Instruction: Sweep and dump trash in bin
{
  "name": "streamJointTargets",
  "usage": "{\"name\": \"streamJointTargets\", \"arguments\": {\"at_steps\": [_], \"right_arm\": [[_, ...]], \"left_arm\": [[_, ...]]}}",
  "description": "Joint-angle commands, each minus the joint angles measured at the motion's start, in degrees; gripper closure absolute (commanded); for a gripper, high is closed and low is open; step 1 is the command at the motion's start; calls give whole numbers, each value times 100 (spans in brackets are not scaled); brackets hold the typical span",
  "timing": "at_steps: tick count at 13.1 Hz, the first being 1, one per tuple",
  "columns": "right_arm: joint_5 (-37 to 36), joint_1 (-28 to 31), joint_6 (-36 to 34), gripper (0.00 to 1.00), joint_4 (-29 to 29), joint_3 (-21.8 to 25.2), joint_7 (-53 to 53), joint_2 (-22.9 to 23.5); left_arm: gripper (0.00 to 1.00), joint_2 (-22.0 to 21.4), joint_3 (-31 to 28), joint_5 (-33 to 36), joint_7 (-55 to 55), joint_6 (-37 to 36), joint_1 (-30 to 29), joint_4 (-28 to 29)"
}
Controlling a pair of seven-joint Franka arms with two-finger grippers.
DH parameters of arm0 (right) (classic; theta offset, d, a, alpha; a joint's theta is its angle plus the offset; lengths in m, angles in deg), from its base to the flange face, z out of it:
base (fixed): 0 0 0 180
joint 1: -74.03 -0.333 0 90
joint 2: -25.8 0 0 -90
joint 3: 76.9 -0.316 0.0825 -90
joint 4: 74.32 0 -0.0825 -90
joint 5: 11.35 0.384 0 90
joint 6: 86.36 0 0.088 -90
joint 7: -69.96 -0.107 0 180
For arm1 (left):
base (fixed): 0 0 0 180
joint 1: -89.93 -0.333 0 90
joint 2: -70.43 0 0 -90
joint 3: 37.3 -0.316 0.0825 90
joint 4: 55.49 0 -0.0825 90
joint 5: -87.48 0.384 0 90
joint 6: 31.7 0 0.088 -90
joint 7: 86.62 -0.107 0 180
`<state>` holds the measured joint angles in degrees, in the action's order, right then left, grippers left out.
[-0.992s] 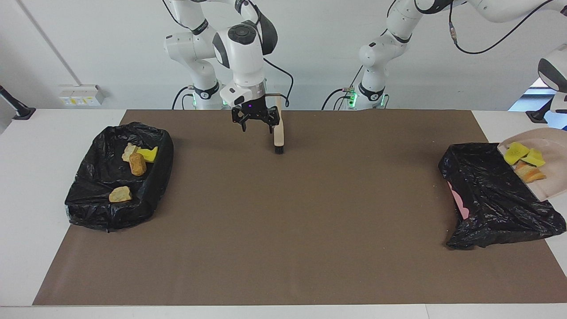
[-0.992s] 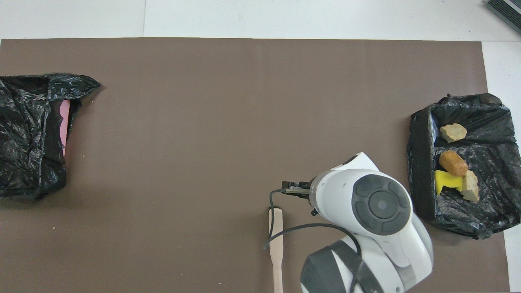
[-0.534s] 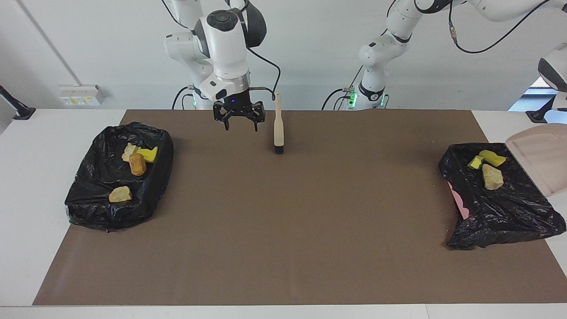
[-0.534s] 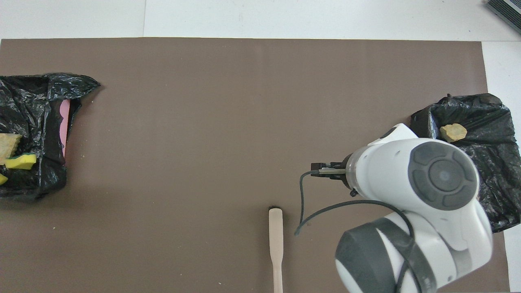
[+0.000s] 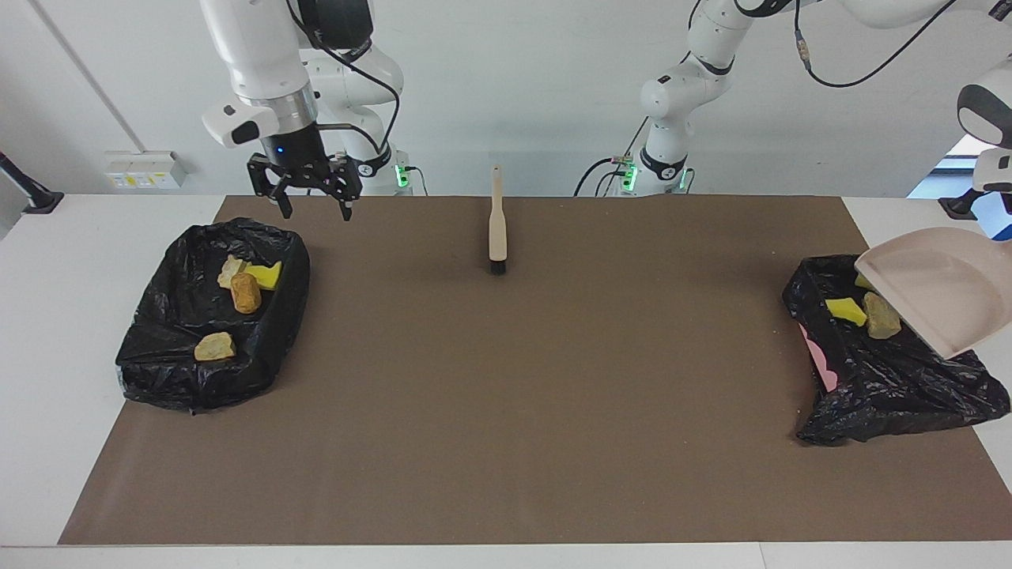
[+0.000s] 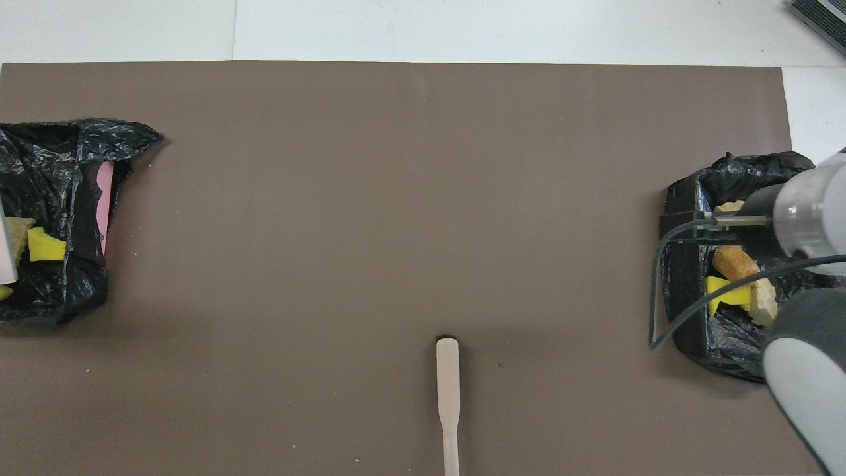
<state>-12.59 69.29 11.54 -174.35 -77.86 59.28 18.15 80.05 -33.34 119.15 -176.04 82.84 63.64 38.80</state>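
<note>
**Now in the bins: all visible trash; dustpan tipped over one**

Nearest the robots, above the mat's [image 5: 506, 411] corner at the right arm's end of the desk [image 5: 47, 356]: right gripper [image 5: 312, 207], up in the air, fingers spread apart, nothing between them.

Flat on the mat by the desk's robot-side edge, midway along: brush [image 5: 496, 229], handle toward the robots, black bristles away from them. Touched by neither arm.

At the desk's right-arm end, black-lined bin [image 5: 158, 371]. Inside, trash [image 5: 246, 293]: pale chunk, yellow piece and brown chunk bunched nearer the robots, one tan chunk apart, farther off.

At the desk's left-arm end, second black-lined bin [image 5: 893, 395], some pink showing at its side. Inside: yellow piece and tan chunk touching, another yellow scrap peeking from under the dustpan [image 5: 933, 288]. Dustpan beige, tilted, raised over this bin's robot-side part, no trash seen in it.

Left gripper: clamped on the dustpan's handle, the grip itself past the picture's edge.
</note>
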Motion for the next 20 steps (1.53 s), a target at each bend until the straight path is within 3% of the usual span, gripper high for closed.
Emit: {"name": "streamJointTargets", "arguments": {"at_steps": [1, 4, 7, 12, 17, 20], "right_arm": [[-61, 227, -761, 0, 843, 183, 407, 150], [-26, 448, -992, 0, 872, 367, 839, 63], [79, 448, -1001, 0, 713, 421, 787, -61], [132, 404, -1256, 0, 1083, 439, 761, 230], [132, 264, -1194, 0, 872, 632, 655, 98], [124, 264, -1106, 0, 731, 641, 655, 18]], "left_arm": [[100, -303, -53, -398, 897, -151, 501, 467], [100, -320, -62, -977, 2081, -466, 1054, 713], [100, -312, -53, -1092, 3873, -573, 1853, 1099], [100, -75, -53, -1962, 7037, -459, 3364, 1461], [100, 214, -62, -2499, 9271, -398, 4701, 1251], [100, 689, -70, -2982, 10564, -511, 5448, 478]]}}
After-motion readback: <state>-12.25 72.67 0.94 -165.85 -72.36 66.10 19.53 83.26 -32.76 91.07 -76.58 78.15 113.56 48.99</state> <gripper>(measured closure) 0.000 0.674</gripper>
